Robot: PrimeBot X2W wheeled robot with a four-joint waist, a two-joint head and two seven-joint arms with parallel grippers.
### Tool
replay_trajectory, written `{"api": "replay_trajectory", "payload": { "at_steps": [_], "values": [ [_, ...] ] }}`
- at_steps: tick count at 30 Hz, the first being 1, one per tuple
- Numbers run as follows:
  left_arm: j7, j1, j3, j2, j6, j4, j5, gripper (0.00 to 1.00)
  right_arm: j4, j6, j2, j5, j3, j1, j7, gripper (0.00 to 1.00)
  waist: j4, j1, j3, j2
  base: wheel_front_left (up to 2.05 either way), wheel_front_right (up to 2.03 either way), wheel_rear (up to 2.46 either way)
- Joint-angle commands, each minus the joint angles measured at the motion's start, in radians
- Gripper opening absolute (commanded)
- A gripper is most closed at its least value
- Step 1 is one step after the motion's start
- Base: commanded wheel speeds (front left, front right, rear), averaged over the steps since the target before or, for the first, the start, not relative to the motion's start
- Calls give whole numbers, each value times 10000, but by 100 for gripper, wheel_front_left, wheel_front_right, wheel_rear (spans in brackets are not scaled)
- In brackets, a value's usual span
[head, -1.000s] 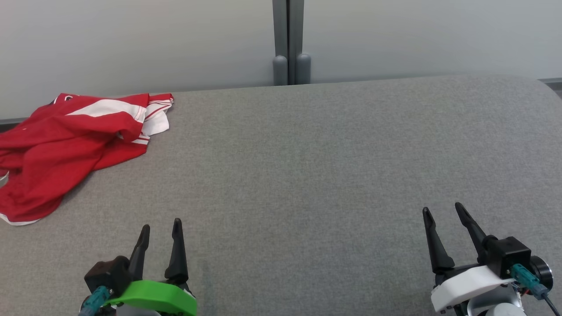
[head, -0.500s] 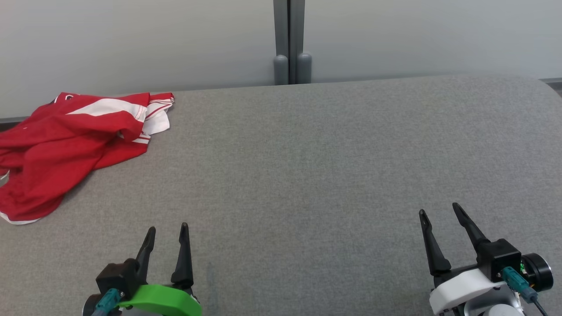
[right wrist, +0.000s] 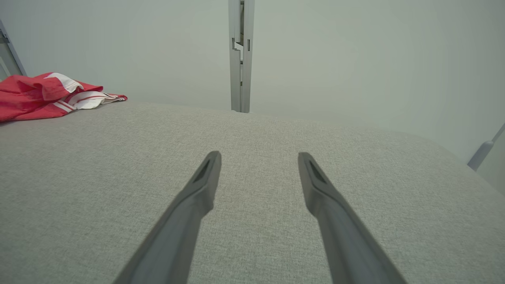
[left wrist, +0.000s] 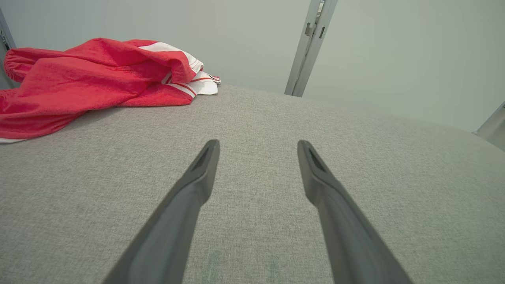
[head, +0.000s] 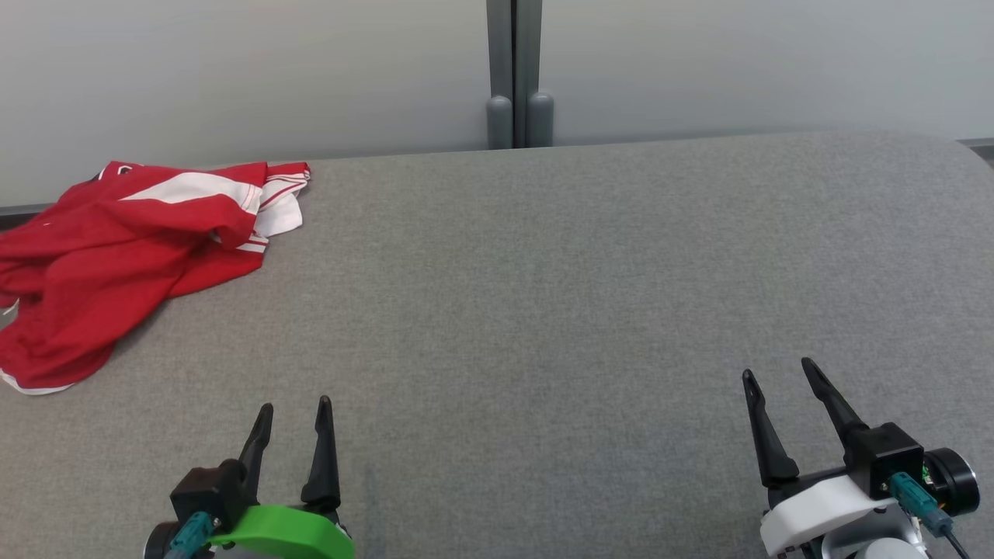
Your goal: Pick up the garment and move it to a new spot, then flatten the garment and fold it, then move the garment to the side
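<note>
The garment [head: 116, 256] is a red piece with white stripes, lying crumpled at the far left of the grey fabric surface [head: 543, 295]. It also shows at the upper left in the left wrist view [left wrist: 90, 79] and at the far left in the right wrist view [right wrist: 43, 94]. My left gripper [head: 295, 405] stands open near the front edge, well short of the garment and to its right, with nothing between its fingers [left wrist: 197, 181]. My right gripper [head: 776, 369] is open at the lower right, far from the garment, fingers [right wrist: 201, 185] empty.
A pale wall runs behind the surface, with a grey vertical post [head: 519, 78] at its middle. The surface curves away at the far right corner [head: 955, 155]. The garment's left part hangs near the surface's left edge.
The left gripper has shifted slightly right and down in the head view. The whole view has also drifted a little. The right gripper barely moved, and the garment lies as before.
</note>
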Motion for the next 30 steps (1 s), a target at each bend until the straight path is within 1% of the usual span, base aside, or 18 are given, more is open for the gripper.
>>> {"api": "replay_trajectory", "payload": {
  "at_steps": [1,4,8,17,21,25,30],
  "values": [
    [-7,52,14,69,-15,9,-31,100,-39,1,-16,52,-25,67,-34,100,17,0,-2,0,0,0,0],
    [-6,-7,-25,70,-17,27,-14,100,-67,1,-17,51,-94,86,-34,100,131,0,1,0,0,0,0],
    [-6,-162,-98,70,9,-11,41,100,-96,-1,-17,61,-196,114,-34,100,586,0,21,0,0,0,0],
    [-6,-315,-5,65,79,-298,208,100,-150,-1,-17,-21,-189,-52,-34,100,2255,0,209,0,0,0,0],
    [-4,-197,140,65,92,-351,90,100,-113,-1,-20,-15,-107,-143,-34,100,2855,0,268,0,0,0,0],
    [-2,-101,166,62,100,-364,9,100,-86,-1,-23,5,-135,-152,-34,100,3298,0,284,0,0,0,0],
    [-2,-91,119,64,82,-367,35,100,-81,-1,-22,-29,-138,-159,-34,100,3628,0,298,0,0,0,0]
  ]
}}
